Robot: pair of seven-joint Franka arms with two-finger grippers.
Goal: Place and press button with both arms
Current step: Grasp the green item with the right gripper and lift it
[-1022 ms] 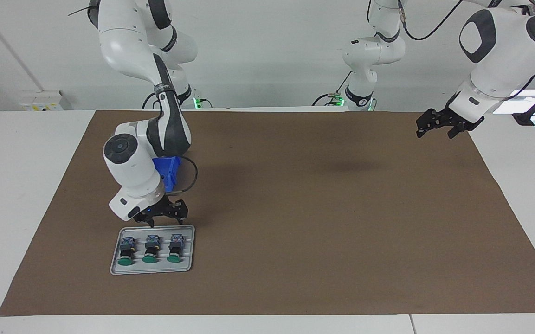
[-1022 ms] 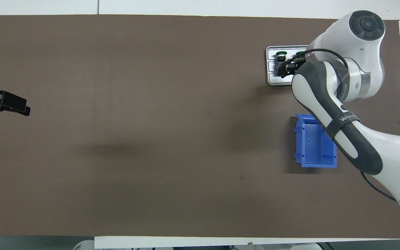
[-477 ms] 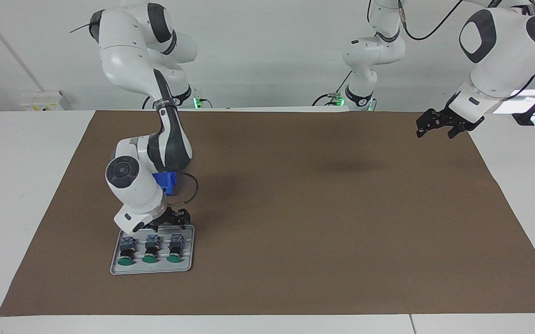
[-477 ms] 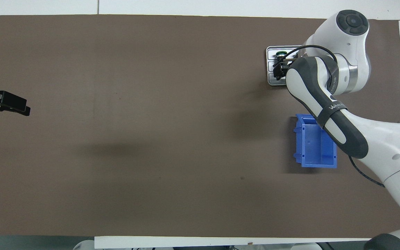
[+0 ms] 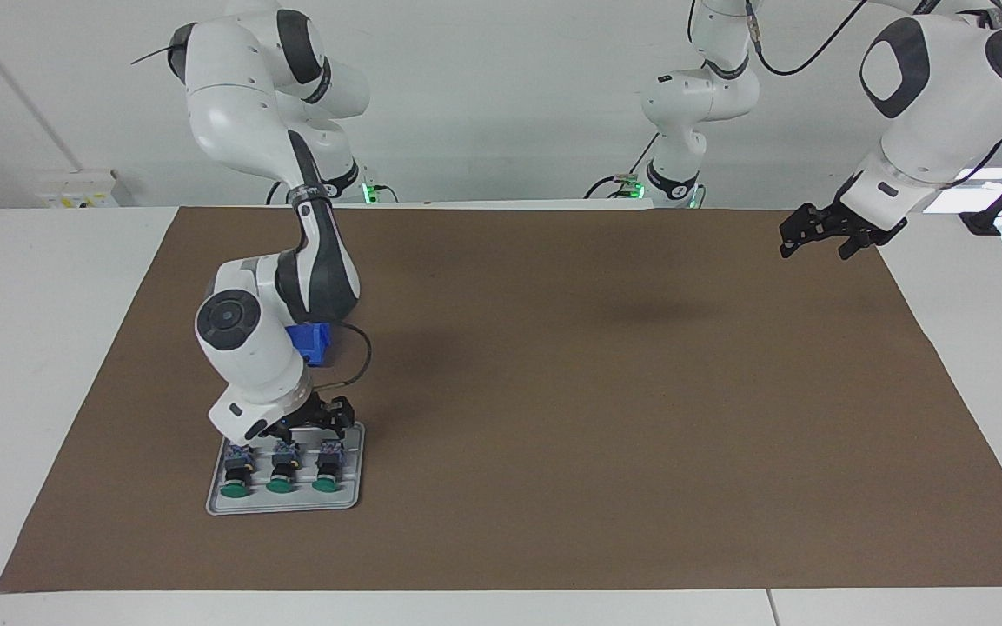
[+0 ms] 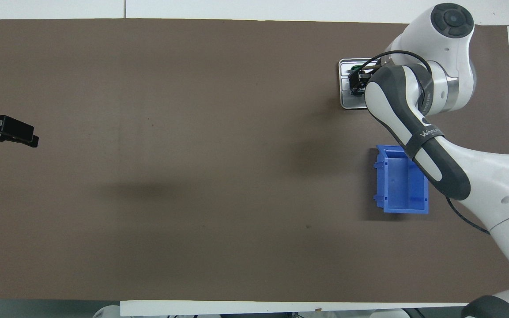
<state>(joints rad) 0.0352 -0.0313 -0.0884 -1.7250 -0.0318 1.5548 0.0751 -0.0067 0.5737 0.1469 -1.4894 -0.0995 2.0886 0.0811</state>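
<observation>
On the brown mat (image 5: 605, 417), right gripper (image 5: 314, 423) over the tray (image 5: 283, 507) of buttons (image 5: 280, 469)

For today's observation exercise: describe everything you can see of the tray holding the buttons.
The tray is a small, shallow, light-grey rectangle with rounded corners and a raised rim, metal or plastic by its look. It lies flat on the brown mat toward the right arm's end, farther from the robots than the blue bin. Three green-capped buttons lie in a row in it. The right gripper is over its middle.
</observation>
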